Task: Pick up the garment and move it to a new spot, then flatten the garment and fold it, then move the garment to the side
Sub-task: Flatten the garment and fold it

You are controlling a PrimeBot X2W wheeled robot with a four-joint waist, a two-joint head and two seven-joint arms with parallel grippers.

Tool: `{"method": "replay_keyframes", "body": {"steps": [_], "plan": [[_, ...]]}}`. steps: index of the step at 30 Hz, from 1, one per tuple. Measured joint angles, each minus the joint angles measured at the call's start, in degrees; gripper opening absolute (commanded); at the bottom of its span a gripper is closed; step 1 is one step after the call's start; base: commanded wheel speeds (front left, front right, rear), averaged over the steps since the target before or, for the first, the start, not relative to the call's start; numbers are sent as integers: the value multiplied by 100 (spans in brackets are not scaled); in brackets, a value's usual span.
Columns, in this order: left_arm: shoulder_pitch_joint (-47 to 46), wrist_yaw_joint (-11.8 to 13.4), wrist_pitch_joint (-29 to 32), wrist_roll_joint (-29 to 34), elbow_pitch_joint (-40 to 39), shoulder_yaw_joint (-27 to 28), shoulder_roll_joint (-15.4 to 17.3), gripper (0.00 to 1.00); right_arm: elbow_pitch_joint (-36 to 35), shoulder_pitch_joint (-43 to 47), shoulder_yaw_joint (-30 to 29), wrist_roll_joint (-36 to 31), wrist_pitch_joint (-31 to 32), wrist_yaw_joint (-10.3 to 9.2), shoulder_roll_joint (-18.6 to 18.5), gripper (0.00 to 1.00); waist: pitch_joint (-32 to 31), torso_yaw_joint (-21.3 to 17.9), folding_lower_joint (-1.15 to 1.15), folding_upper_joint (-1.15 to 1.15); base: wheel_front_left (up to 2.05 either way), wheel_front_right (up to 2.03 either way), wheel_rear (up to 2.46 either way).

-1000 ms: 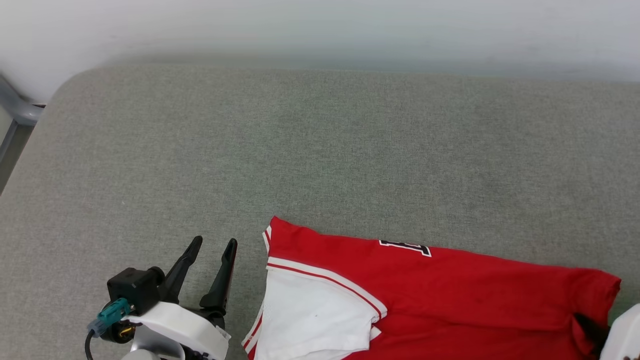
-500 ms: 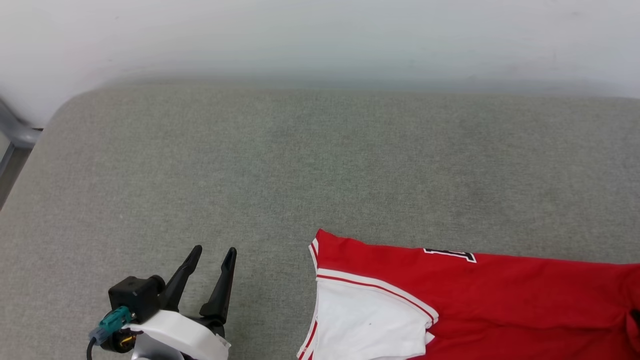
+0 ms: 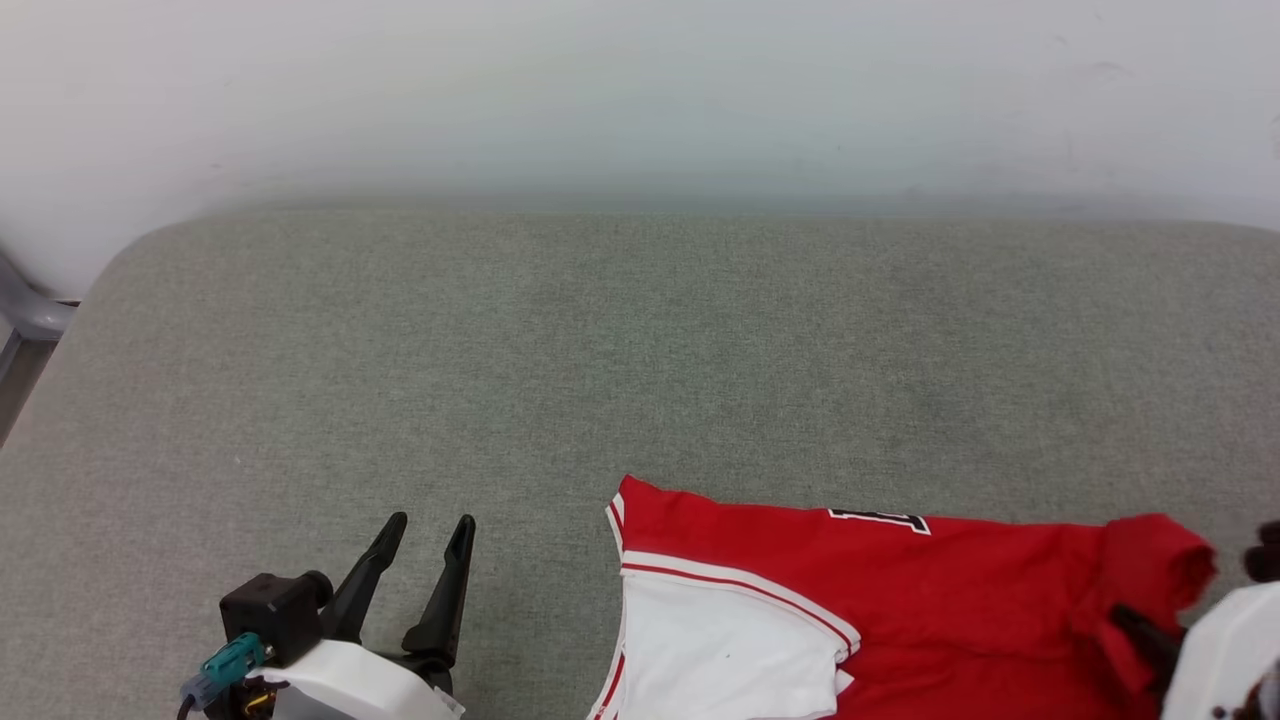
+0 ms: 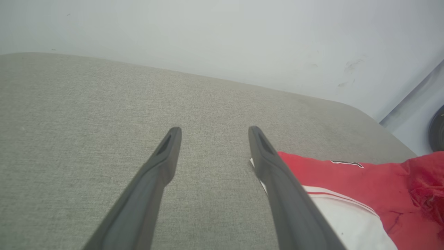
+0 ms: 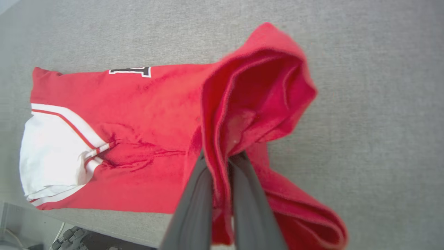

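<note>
By white wall [image 3: 640, 90], garment [image 3: 900, 580] on grey cushion [image 3: 500, 350]

The garment [image 3: 960, 590] is made of soft red and white cloth, matt and a little fuzzy, and it is creased at 3 o'clock. The tabletop [image 3: 600, 350] is covered in rough grey woven cloth. The left tool [image 3: 432, 520] and the right tool [image 5: 222, 158] look to be made of smooth, dark, matt plastic. The wall [image 3: 640, 100] at 12 o'clock is painted pale and smooth.
</note>
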Motion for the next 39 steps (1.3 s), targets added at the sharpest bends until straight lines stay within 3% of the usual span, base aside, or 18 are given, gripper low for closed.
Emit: {"method": "replay_keyframes", "body": {"steps": [12, 19, 29, 30, 31, 39], "plan": [[10, -19, -1, -8, 10, 13, -10, 100, -818, -195, 965, 119, 1028, 0, 1392, 0, -67, 95, 0, 0, 0, 0, 0], [2, -26, -1, -20, 22, 9, -5, 100, -475, -481, 1737, 734, 804, -1, 1481, 0, -56, 212, 0, 0, 0, 0, 0], [-16, -62, 0, -21, 68, -56, -11, 100, 681, -1028, 2568, 1121, 114, -1, 1488, 0, -61, 423, 0, 0, 0, 0, 0], [-18, -64, 1, -20, 74, -63, -15, 100, 805, -1092, 2618, 1106, 59, -1, 1490, 40, -63, 444, 0, 0, 0, 0, 0], [-19, -66, 1, -20, 81, -70, -16, 100, 927, -1144, 2679, 1045, -18, -1, 1488, 100, -65, 463, 0, 0, 0, 0, 0], [-18, -64, 0, -20, 131, -88, -22, 100, 1534, -1461, 3062, 1550, -442, -1, 1491, 100, -112, 539, 0, 0, 0, 0, 0]]}}
